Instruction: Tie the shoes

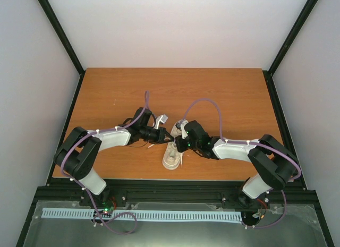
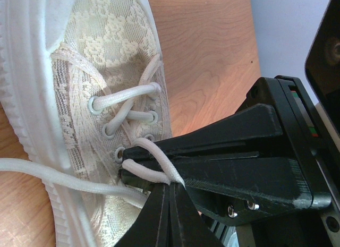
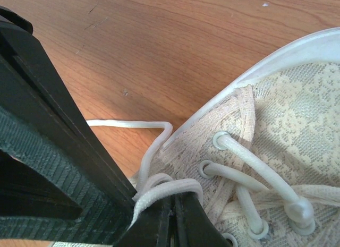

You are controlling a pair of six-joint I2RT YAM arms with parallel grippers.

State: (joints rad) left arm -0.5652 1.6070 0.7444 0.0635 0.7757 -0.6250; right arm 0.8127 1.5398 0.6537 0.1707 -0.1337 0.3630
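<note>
The cream-beige lace-patterned sneaker point(image 1: 171, 158) stands near the table's front edge, between both grippers. In the left wrist view the shoe point(image 2: 106, 61) fills the upper left. My left gripper point(image 2: 171, 187) is shut on a white lace point(image 2: 151, 172) beside the lower eyelets, and the right gripper's black fingers point(image 2: 239, 162) cross just above it. In the right wrist view my right gripper point(image 3: 173, 202) is shut on a loop of white lace point(image 3: 170, 187) at the edge of the shoe point(image 3: 287, 119). Both grippers point(image 1: 166, 135) point(image 1: 179, 143) meet over the shoe's lacing.
A loose lace end trails over the wooden table point(image 2: 212, 56) to the left point(image 2: 32, 170). Another loose lace point(image 3: 127, 123) lies on the wood beside the shoe. Black frame rails point(image 1: 175, 191) run along the table's near edge, white walls around.
</note>
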